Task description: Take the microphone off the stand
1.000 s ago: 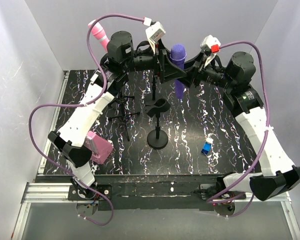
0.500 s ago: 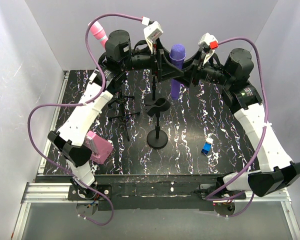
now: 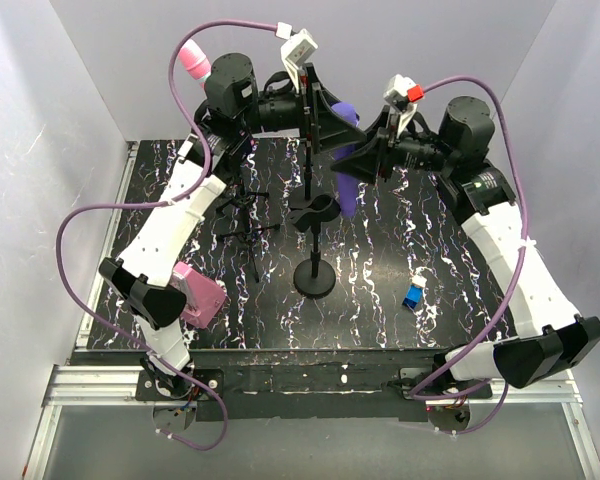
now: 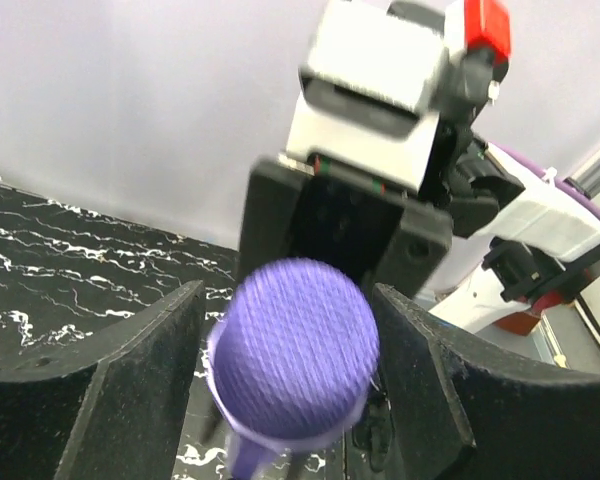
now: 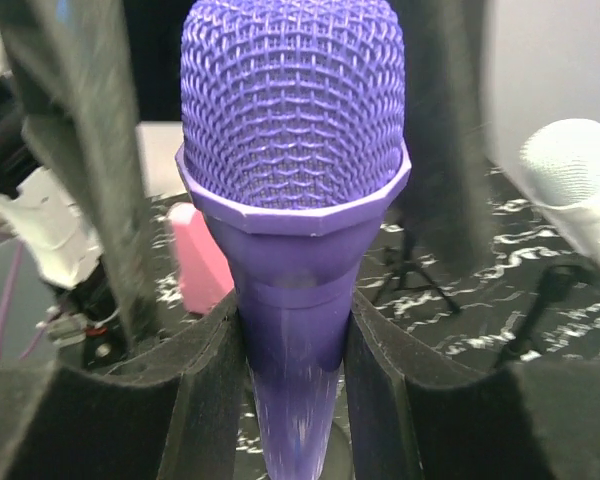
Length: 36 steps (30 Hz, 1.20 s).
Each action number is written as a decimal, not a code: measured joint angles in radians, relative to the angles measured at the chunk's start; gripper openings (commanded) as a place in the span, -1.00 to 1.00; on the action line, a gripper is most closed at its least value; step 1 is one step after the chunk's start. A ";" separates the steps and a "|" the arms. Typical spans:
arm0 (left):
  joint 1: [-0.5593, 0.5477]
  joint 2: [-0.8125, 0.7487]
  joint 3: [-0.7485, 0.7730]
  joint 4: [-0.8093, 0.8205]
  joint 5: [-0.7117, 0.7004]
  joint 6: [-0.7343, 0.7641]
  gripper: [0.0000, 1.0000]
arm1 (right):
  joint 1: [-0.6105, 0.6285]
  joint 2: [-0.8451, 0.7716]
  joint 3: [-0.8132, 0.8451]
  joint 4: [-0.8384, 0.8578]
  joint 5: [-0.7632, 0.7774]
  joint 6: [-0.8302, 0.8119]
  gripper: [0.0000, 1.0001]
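The purple microphone (image 3: 348,175) hangs in the air above and behind the black stand (image 3: 315,270), whose clip (image 3: 315,213) is empty. My right gripper (image 3: 368,155) is shut on the microphone's body (image 5: 295,330) just below the mesh head (image 5: 292,110). My left gripper (image 3: 327,122) is open, with its fingers (image 4: 140,380) on either side of the microphone head (image 4: 298,350) and a gap on each side. In the top view the head is partly hidden behind the left gripper.
A pink microphone (image 3: 193,62) stands on a tripod stand (image 3: 245,215) at the back left. A pink block (image 3: 200,293) lies at the front left. A small blue object (image 3: 414,296) lies at the front right. White walls enclose the table.
Both grippers and the purple microphone have shifted slightly left. The microphone has tilted, and its head has gone between the left gripper's fingers.
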 measured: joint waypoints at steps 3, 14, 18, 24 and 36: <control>0.007 0.000 0.003 0.048 -0.013 -0.042 0.01 | 0.021 0.010 0.000 -0.032 -0.052 -0.004 -0.97; 0.013 -0.004 -0.028 0.079 -0.042 -0.034 0.55 | 0.029 0.014 0.000 -0.053 -0.077 0.010 -0.97; 0.016 -0.025 -0.070 0.077 -0.073 -0.020 0.57 | 0.029 0.018 -0.003 -0.076 -0.076 0.017 -0.97; 0.035 -0.055 -0.098 0.065 -0.100 0.002 0.74 | 0.028 0.019 -0.004 -0.066 -0.073 0.047 -0.97; 0.048 -0.060 -0.096 -0.003 -0.070 0.037 0.57 | -0.001 0.020 -0.004 0.028 -0.055 0.104 -0.97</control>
